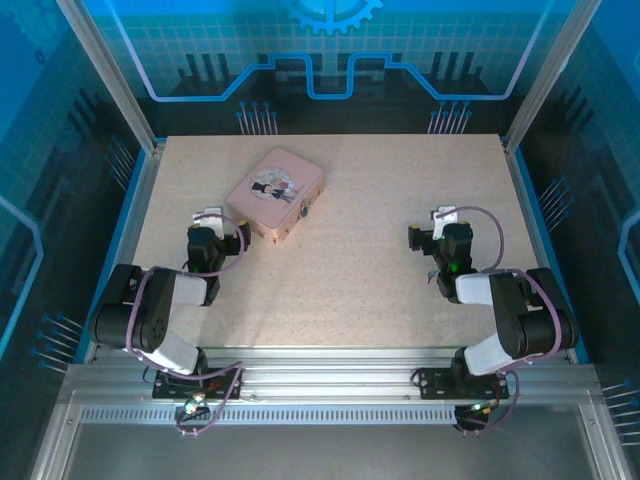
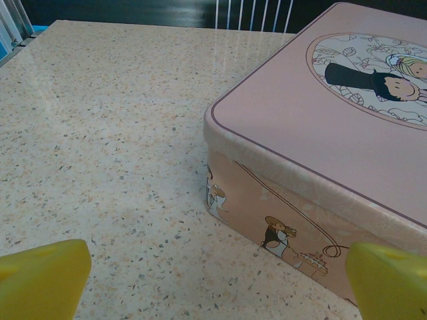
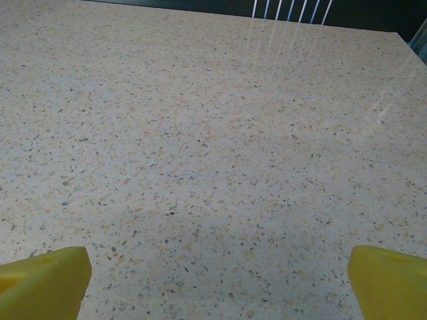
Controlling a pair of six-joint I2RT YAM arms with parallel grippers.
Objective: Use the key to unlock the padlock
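Observation:
A pink tin box [image 1: 274, 192] with a cartoon couple on its lid lies left of the table's middle. On its right-hand wall sits a small metallic bit, the padlock [image 1: 305, 210], too small to make out clearly. The key is on the table just left of my right arm, nearer me than its fingertips. My left gripper [image 1: 210, 216] stands open just left of the tin's near corner. In the left wrist view, the tin [image 2: 320, 133] sits ahead and to the right between the yellow fingertips [image 2: 47, 277]. My right gripper [image 1: 445, 216] is open over bare table, with nothing between its fingertips [image 3: 390, 280].
The speckled tabletop [image 1: 370, 270] is bounded by metal frame posts and blue panels at the left, right and back. Open surface lies between the two arms and behind the right gripper.

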